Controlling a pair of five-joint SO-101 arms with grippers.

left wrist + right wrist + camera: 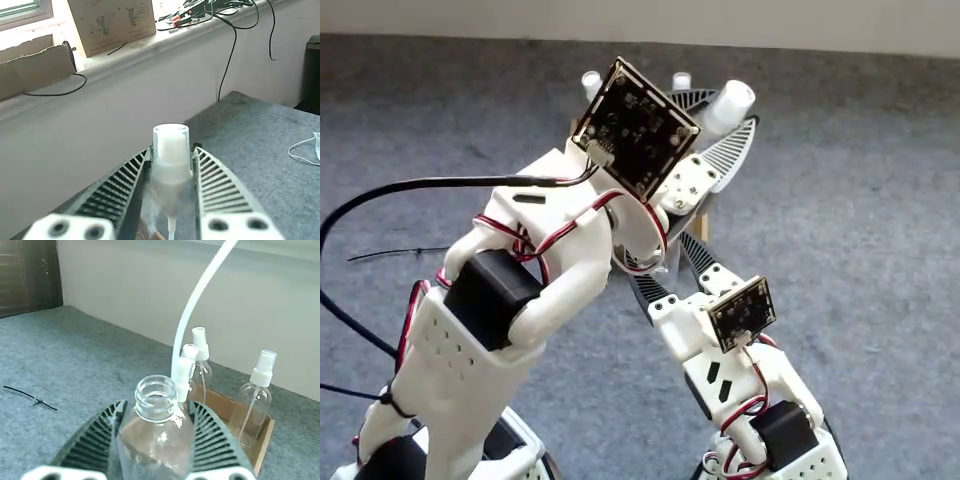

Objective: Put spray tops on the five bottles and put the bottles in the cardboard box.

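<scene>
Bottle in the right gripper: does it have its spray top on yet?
No, the bottle in the right gripper has a bare, open mouth with no cap on it.

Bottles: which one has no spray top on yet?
The bottle clamped in the right gripper: its neck is open. The other bottles, standing in the cardboard box, all wear white spray tops.

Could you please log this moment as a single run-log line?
left gripper: shut on spray top | right gripper: shut on open bottle | dip tube: at bottle mouth | cardboard box: capped bottles inside
</scene>
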